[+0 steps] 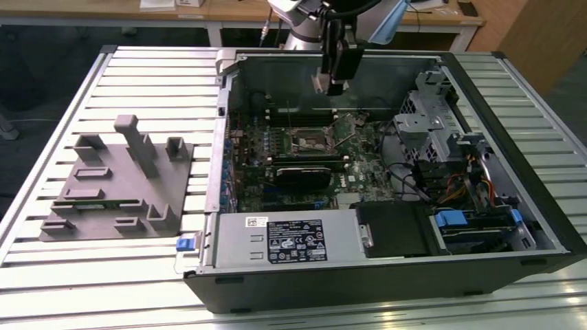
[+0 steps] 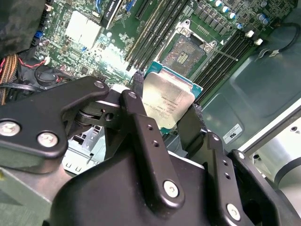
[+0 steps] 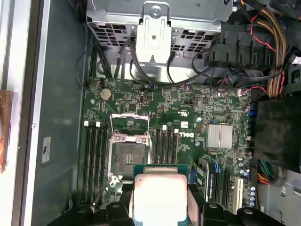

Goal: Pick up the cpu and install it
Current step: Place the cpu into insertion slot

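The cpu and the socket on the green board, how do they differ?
The cpu has a pale silvery metal top; the socket is dark inside a metal frame. The cpu is clamped at its edges by the gripper and hangs above the board; the socket sits fixed on the board, empty. Both are roughly square.

cpu (image 3: 160,197): one
gripper (image 1: 332,86): one
socket (image 3: 128,157): one
computer case (image 1: 367,283): one
grey fixture (image 1: 101,199): one, at nine o'clock from the case
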